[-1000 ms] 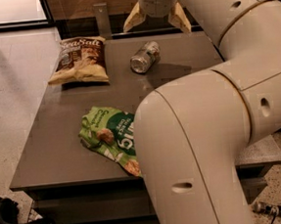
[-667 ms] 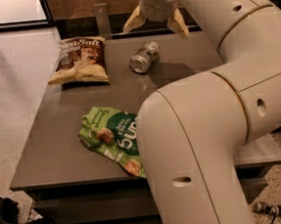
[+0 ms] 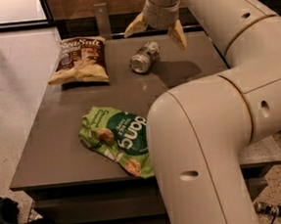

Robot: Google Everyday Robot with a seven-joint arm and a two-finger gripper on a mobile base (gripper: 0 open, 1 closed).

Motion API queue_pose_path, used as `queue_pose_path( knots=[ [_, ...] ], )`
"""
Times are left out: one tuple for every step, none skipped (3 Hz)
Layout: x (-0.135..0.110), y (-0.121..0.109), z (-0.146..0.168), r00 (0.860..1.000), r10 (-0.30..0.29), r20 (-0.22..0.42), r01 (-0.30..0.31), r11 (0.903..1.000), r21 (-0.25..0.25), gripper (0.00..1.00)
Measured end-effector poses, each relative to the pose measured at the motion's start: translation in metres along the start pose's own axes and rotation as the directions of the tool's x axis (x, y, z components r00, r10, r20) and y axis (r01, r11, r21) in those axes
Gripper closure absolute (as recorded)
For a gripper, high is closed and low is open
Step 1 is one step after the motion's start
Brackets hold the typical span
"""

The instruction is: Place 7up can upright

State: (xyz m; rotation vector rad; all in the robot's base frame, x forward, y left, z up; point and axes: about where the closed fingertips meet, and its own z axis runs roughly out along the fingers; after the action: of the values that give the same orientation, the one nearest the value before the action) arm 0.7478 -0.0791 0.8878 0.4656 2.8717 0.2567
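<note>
The 7up can (image 3: 144, 57) lies on its side at the back of the grey table (image 3: 60, 145), its shiny round end facing the front left. My gripper (image 3: 156, 32) hangs just above and behind the can, a little to its right. Its two tan fingers (image 3: 177, 34) are spread wide apart and hold nothing. The left finger points over the table's back edge, the right one over the table to the right of the can.
A brown Sea Salt chip bag (image 3: 79, 59) lies at the back left. A green snack bag (image 3: 117, 138) lies near the front, partly behind my large white arm (image 3: 202, 143), which covers the table's right side.
The gripper has dropped slightly lower toward the can. The can and both bags have not moved.
</note>
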Motion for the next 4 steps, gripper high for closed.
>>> queue_pose_path(
  knots=[
    [-0.006, -0.007, 0.018, 0.999, 0.027, -0.024, -0.029, 0.9963, -0.08, 0.0],
    [-0.018, -0.02, 0.035, 0.997, 0.067, -0.035, -0.072, 0.9816, -0.177, 0.0],
    [-0.027, -0.028, 0.042, 0.996, 0.082, -0.029, -0.086, 0.9686, -0.233, 0.0],
    [-0.028, -0.029, 0.043, 0.996, 0.083, -0.027, -0.087, 0.9685, -0.233, 0.0]
  ],
)
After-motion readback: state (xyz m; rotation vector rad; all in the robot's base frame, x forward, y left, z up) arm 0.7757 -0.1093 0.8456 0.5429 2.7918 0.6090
